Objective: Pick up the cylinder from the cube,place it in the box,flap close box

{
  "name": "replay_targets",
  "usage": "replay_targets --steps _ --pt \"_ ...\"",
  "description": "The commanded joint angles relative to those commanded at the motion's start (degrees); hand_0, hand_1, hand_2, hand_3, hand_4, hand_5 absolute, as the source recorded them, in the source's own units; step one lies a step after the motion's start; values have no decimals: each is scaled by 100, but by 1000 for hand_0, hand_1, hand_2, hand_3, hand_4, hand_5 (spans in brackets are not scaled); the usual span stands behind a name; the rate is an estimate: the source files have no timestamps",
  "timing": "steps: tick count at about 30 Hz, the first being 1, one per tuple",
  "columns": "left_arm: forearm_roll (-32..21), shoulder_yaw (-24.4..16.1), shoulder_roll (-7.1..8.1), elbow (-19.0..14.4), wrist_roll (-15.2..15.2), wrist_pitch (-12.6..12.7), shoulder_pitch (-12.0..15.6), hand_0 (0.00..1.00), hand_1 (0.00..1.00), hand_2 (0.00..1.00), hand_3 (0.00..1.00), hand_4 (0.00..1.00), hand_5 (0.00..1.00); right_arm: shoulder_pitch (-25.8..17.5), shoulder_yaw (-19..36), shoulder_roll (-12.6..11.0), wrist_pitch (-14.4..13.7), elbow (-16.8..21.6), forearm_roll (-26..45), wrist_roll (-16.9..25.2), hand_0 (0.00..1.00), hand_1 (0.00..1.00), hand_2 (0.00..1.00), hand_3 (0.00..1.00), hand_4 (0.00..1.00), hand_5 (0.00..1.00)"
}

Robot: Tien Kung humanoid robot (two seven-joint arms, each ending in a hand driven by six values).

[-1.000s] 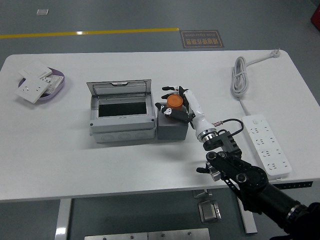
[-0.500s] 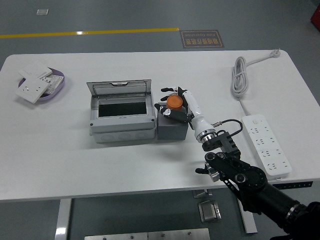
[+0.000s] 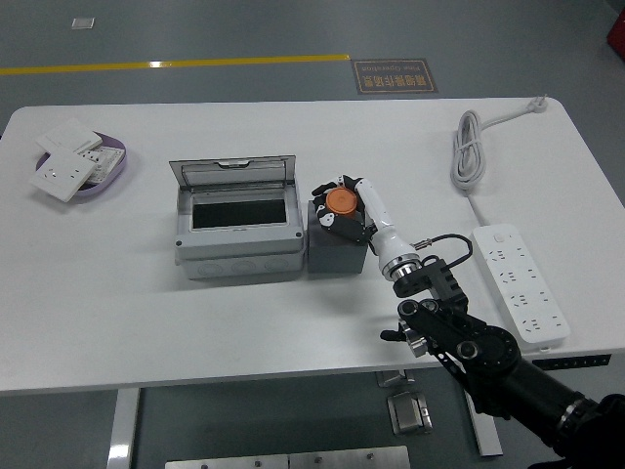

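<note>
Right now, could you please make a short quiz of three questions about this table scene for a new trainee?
1. True or false: the box has its flap open.
2. The orange cylinder is: A) inside the box, B) over the grey cube, C) in the purple tray.
3. Which hand is shut around the cylinder?

Key: 1 true. 2 B. 3 the right hand.

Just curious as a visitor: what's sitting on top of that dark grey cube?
An orange cylinder sits on the cube, with the robot's right hand closed around it. The fingers hide its sides and base.
</note>
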Motion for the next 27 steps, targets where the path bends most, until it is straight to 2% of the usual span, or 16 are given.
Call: replay_targets --steps 1,2,7,8,13,14,19,20,25,26,27 --pt "-7 6 0 0 -7 -2 -2 576 596 552 579 594 239 -1 -2 0 -9 2 -2 -1 574 563 476 423 282 2" --pt "-11 9 0 0 -13 -3 -4 576 598 553 579 600 251 -1 -4 0 -20 4 -2 -1 550 544 459 403 197 2" --pt "-14 3 3 0 -24 1 -7 576 598 553 579 600 251 9 -13 0 -117 58 6 40 550 544 459 403 197 2" --pt "-13 0 3 0 -23 3 -7 576 602 553 580 604 260 18 -12 0 -146 94 -4 39 505 515 439 376 63 2" --pt "11 -32 3 0 -12 9 -3 576 602 553 580 604 260 99 -17 0 -272 412 -181 -84 505 515 439 376 63 2" --pt "16 -38 2 0 -8 9 -1 576 601 553 579 608 271 120 -28 0 -293 499 -242 -138 498 499 430 351 88 2" --pt "47 -76 0 0 13 11 13 576 601 553 579 608 271 219 -172 -10 -344 895 -691 -569 498 499 430 351 88 2" --pt "54 -84 0 0 18 10 15 575 601 554 580 611 280 238 -215 -15 -336 969 -812 -687 440 479 413 318 73 2" --pt "80 -112 1 0 28 3 12 575 601 554 580 611 280 322 -372 -17 -219 1216 -1400 -1241 440 479 413 318 73 2" --pt "89 -120 1 0 32 2 10 575 601 555 581 618 292 342 -397 -13 -189 1242 -1510 -1337 393 436 390 307 20 2" --pt "98 -128 2 0 36 1 9 575 601 555 581 618 292 370 -429 -7 -154 1265 -1635 -1442 393 436 390 307 20 2"
